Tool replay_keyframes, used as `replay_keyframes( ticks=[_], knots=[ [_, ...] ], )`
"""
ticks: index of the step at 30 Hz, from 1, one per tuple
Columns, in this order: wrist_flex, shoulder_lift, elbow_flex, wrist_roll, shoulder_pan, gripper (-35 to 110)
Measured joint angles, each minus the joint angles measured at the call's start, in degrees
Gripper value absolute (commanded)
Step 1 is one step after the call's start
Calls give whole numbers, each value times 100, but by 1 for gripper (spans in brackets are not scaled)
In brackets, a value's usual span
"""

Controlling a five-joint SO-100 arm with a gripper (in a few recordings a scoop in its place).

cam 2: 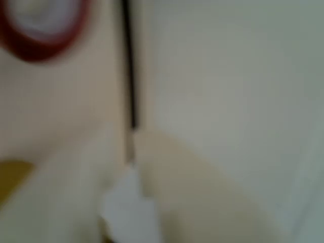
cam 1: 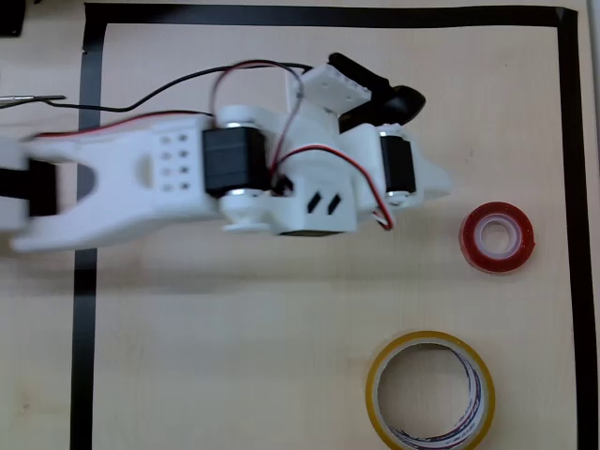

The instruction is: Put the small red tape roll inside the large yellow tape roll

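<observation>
**Pale wood table, arm above it, both tape rolls lying apart**

A light wood-grain table (cam 1: pixel 234 375) fills the overhead view, marked off by a black tape border (cam 1: pixel 89 281) that runs down the left, along the top and down the right edge. From the left edge a white arm (cam 1: pixel 141 178) reaches across the upper half of the marked area, carrying black motor blocks and looped red and black wires (cam 1: pixel 253 70). At its far end the jaws (cam 1: pixel 412 141) point right; one white pointed finger (cam 1: pixel 433 178) shows, with a black part (cam 1: pixel 398 98) above it, but from this angle I cannot tell whether the jaws are parted or closed, and nothing is seen between them.

Just right of that white tip, apart from it, the small red tape roll (cam 1: pixel 497 237) lies flat on the table, its white core facing up. Below it and slightly left, well apart, the large yellow tape roll (cam 1: pixel 430 390) also lies flat near the bottom edge, its wide hole holding only bare table, dark streaks on its inner wall.

The wrist view is heavily blurred: a red curve of the small roll (cam 2: pixel 35 48) sits at top left, a yellow patch (cam 2: pixel 12 174) at the lower left edge, and a dark line (cam 2: pixel 130 76) runs down the middle.
</observation>
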Motion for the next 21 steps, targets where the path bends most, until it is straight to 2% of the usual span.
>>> replay_keyframes(
  ticks=[7, 14, 21],
  knots=[
    [79, -343, -1389, 0, 0, 0],
    [-229, -817, -1468, 44, -26, 0],
    [-1011, -1415, -1468, 123, 53, 0]
  ],
)
